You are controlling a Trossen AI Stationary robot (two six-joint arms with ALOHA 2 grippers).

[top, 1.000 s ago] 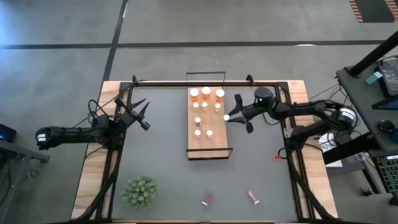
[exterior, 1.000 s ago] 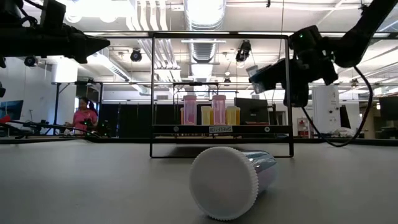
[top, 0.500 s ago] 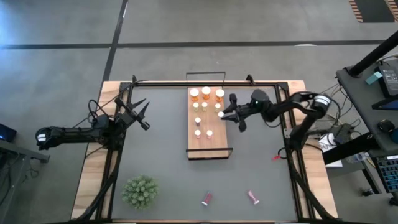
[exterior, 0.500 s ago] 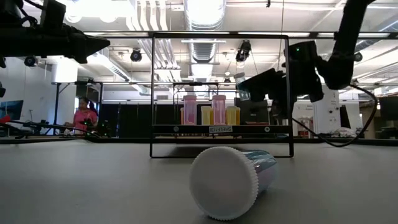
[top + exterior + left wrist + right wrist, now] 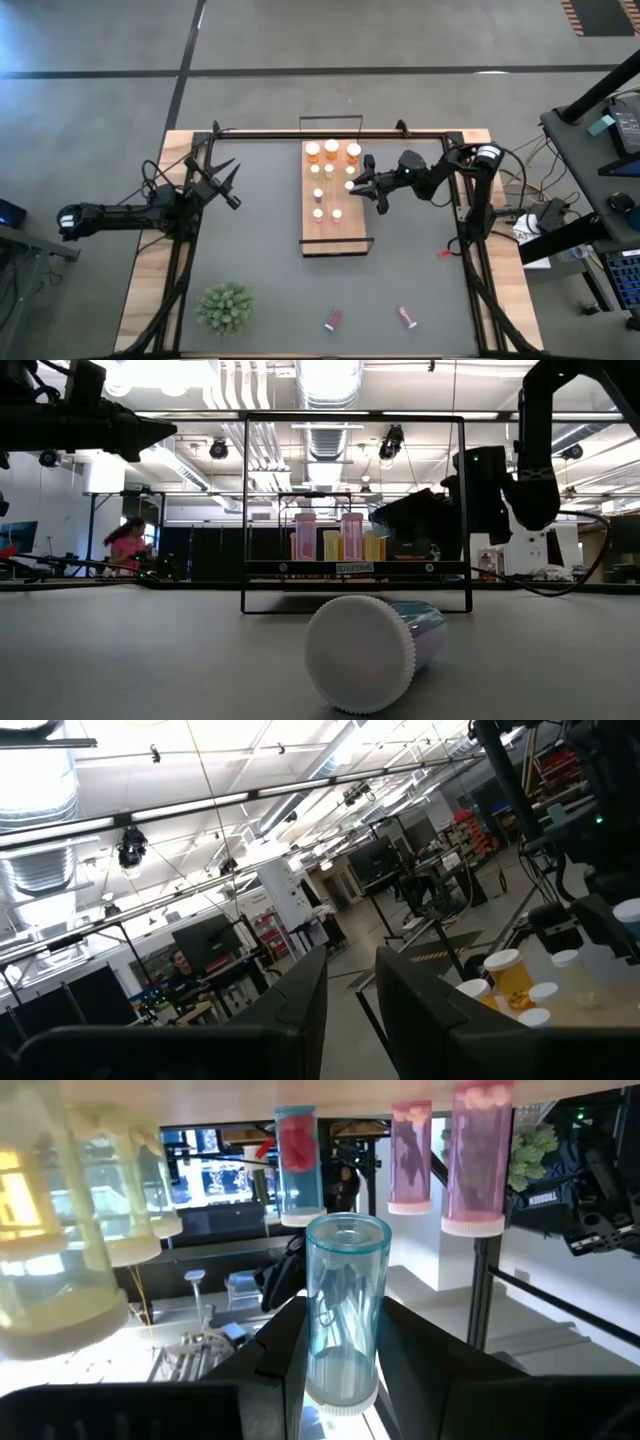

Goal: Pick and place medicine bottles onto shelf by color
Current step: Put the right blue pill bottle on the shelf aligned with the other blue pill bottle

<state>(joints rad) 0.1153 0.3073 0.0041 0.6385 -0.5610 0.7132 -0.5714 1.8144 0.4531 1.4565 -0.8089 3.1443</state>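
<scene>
teal-tinted and clear, a white-capped medicine bottle (image 5: 345,1315) sits clamped between the fingers of the right claw (image 5: 362,184), which over the past second has slid in from the table's right side to the right edge of the light-wood shelf (image 5: 312,236). the bottle's cap (image 5: 351,185) now hangs over the board, just beside the rows already standing there: three orange bottles (image 5: 332,150) at the far end, smaller white caps (image 5: 318,194) behind them toward the near end. judging by this approach, the carry is nearly over and the set-down comes next. the left claw (image 5: 225,185) waits over the table's left side, fingers apart, holding nothing. two pink-red bottles (image 5: 332,320) lie on their sides near the front edge, well apart from the shelf, beside a green spiky plant (image 5: 224,306), so more sorting remains.
</scene>
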